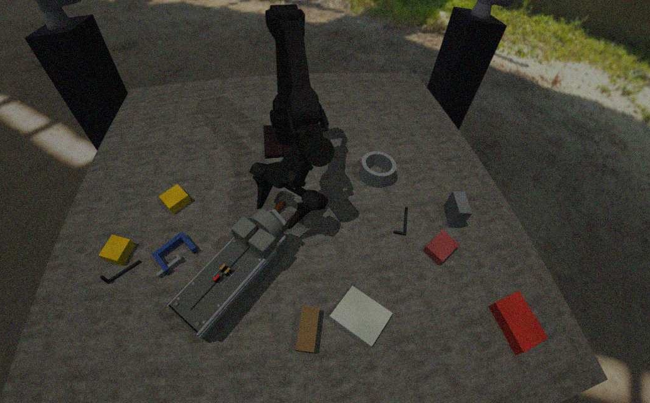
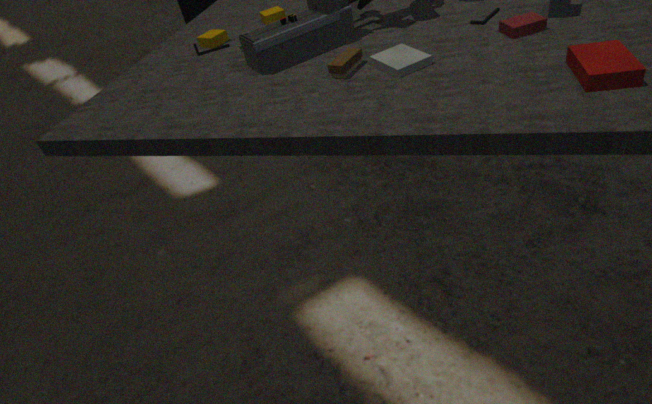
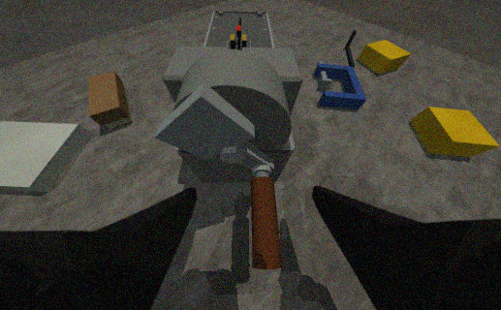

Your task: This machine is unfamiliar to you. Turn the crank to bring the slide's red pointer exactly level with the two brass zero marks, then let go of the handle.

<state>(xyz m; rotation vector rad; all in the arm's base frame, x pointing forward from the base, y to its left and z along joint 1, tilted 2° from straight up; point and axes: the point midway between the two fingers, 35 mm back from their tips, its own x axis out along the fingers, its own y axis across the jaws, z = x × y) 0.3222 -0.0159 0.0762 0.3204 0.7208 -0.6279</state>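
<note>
Wrist view shows the hand [image 1: 273, 216] [image 3: 255, 192] spread wide, nothing in its grip, its fingers on either side of the crank's brown handle [image 1: 279, 205] [image 3: 266, 223], apparently to prepare a grasp before turning. The handle stands between the fingers, nearer the right-hand one in that view, and juts from the machine [image 1: 194, 295] [image 2: 293, 47] [image 3: 236, 73] toward the hand. Beyond, the red pointer [image 1: 216, 278] [image 3: 238, 28] sits just past the brass marks [image 1: 225, 269] [image 3: 232, 38], so the crank presumably still needs turning.
</note>
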